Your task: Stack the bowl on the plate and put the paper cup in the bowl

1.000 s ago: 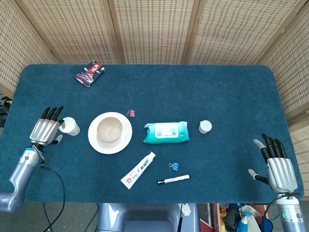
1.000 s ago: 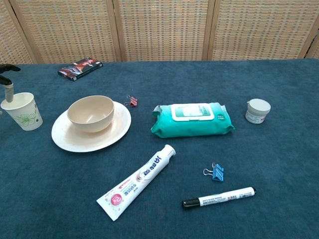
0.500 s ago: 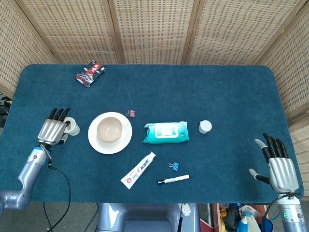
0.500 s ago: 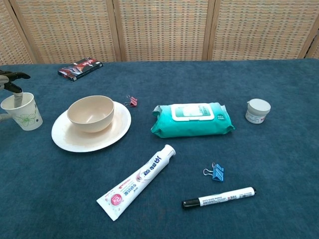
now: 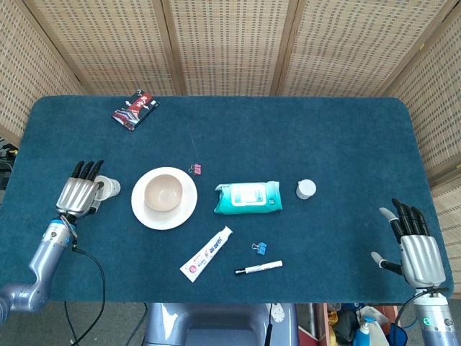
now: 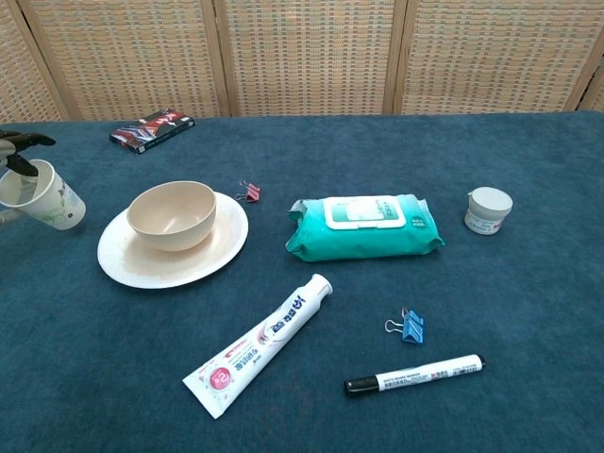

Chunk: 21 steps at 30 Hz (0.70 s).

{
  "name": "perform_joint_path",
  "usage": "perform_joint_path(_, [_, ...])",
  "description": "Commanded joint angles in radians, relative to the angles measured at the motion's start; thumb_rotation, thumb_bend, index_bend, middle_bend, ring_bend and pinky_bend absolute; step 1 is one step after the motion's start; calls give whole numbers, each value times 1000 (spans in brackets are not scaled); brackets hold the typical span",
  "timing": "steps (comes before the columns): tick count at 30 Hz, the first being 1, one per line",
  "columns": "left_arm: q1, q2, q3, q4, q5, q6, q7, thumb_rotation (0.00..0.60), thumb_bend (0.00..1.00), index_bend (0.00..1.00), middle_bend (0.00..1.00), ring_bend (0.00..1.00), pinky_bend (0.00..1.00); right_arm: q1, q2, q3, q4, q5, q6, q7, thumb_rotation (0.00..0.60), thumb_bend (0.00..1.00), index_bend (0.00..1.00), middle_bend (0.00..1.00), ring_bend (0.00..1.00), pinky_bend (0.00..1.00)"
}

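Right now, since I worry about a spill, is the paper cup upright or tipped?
Tipped. In the chest view the paper cup leans with its mouth toward the left hand holding it, base off the table.

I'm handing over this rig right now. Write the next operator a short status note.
Left hand: holds the paper cup at the table's left edge, cup tilted and apparently lifted.
Right hand: open, idle at the near right corner, holding nothing.
Done: bowl sits on the plate.
Left: carry the cup right to the bowl and set it inside.
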Motion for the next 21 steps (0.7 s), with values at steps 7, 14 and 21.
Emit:
perform_joint_path(7, [-5,98,-30,-125,37,44,-30,600,408,621,22,0,0,0,-1,-1,-3,-3,1,-6,600,134,123,0,0,0])
perform_joint_path(14, [-24,158,-48,-252,32,34,-13,600,408,621,22,0,0,-1,0,-1,-4,-2,2,-3,600,134,123,0,0,0])
perform_joint_path(21, [-65,135,-54,-363,37,29,67,600,409,621,22,0,0,-4,5,3,-4,2,8,13,600,134,123,0,0,0])
